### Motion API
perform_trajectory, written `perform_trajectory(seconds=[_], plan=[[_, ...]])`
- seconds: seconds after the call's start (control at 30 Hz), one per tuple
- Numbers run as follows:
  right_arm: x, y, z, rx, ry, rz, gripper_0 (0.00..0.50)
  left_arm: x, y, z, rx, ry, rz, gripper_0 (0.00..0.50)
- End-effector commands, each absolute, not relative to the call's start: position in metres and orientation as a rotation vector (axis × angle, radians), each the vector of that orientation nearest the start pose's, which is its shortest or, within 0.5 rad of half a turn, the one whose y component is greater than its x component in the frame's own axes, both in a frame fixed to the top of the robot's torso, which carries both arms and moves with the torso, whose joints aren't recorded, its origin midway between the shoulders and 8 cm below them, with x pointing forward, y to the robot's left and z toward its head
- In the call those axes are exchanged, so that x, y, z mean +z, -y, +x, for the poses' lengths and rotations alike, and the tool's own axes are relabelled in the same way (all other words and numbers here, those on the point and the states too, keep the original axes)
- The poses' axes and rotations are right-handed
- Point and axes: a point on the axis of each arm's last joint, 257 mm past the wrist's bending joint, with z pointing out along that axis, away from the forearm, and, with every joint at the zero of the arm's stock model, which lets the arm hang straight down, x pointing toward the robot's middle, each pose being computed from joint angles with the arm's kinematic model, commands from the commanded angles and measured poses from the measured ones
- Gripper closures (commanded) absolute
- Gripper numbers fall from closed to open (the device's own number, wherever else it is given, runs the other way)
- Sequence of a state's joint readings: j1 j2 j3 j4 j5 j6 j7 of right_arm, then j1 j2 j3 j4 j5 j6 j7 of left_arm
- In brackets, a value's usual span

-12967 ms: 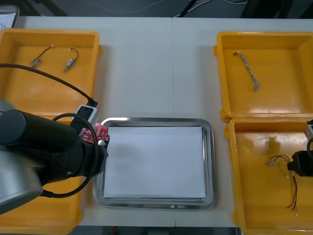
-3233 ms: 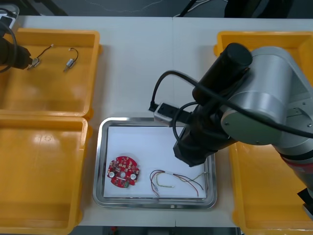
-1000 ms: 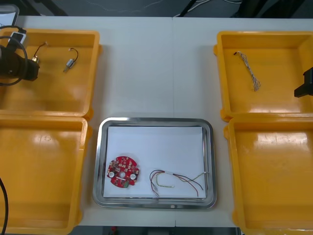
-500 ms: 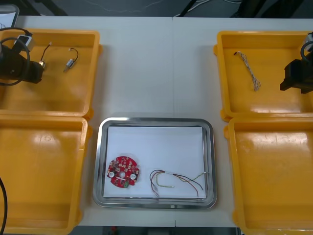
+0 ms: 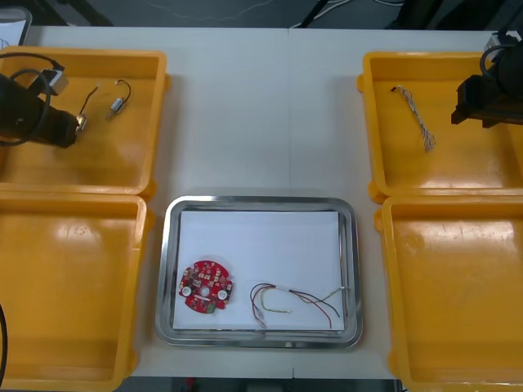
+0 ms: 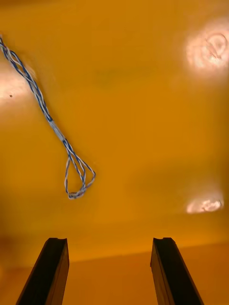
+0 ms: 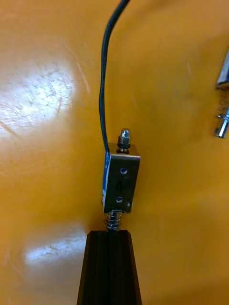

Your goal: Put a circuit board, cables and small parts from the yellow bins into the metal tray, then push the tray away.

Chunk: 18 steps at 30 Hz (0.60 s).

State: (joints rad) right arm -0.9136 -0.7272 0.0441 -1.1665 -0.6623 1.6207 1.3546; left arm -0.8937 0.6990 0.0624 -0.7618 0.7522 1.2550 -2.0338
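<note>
My left gripper (image 5: 75, 124) hangs over the far left yellow bin (image 5: 122, 167), shut on a small metal part (image 7: 121, 183) with a black wire; its fingers (image 7: 110, 267) pinch the part's spring end. A second small metal part (image 5: 118, 103) lies in that bin, beside the held one (image 7: 223, 107). My right gripper (image 5: 460, 106) hovers open over the far right yellow bin (image 5: 384, 167), near the twisted blue and white cable (image 5: 417, 120), which lies beyond its fingers (image 6: 50, 271). The metal tray (image 5: 170, 269) holds a round red circuit board (image 5: 206, 287) and a red and yellow cable (image 5: 298, 299).
The two near yellow bins (image 5: 49, 359) (image 5: 490, 359) flank the tray. Bare table (image 5: 261, 114) lies beyond the tray, between the far bins.
The left gripper has shifted right and nearer, carrying the small metal part with its wire. The right gripper has moved in over the far right bin toward the blue and white cable.
</note>
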Motion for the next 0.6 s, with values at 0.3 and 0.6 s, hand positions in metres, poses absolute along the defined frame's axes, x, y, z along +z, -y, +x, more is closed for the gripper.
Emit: perform_trajectory(seconds=[0.3, 0.6], plan=[[-0.105, 0.33, 0.644, 0.028, -2.525, -0.017, 0.0, -0.166, -0.421, 0.567, 0.027, -2.547, 0.34, 0.5], [-0.119, 0.324, 0.66, -0.004, -2.48, -0.12, 0.0, -0.151, -0.421, 0.574, 0.029, -2.517, 0.336, 0.155]])
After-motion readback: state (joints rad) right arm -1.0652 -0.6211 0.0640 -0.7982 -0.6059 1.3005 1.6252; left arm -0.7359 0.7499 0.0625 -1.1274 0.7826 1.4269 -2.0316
